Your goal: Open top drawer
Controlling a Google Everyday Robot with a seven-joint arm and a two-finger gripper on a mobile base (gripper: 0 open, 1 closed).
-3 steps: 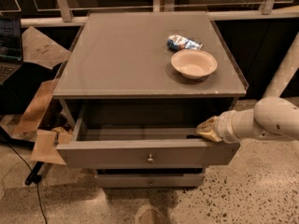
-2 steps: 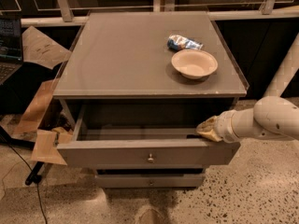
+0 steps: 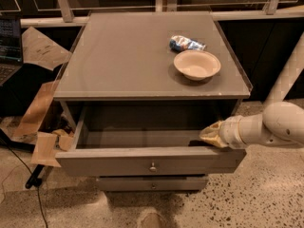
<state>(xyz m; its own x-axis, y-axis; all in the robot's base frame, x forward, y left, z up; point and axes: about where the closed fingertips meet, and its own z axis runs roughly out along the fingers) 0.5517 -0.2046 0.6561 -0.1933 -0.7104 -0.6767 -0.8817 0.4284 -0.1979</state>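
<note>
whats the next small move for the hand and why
Probably keep pulling the drawer further out: the top drawer is still sliding open, its interior showing, and the hand sits at the right end of its front edge.

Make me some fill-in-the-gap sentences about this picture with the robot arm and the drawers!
The top drawer is not shut; it is ____.
The gripper is at the drawer's ____ end in the picture.
Beside the crumpled packet on the cabinet top sits a cream ____.
Missing words: open, right, bowl.
</note>
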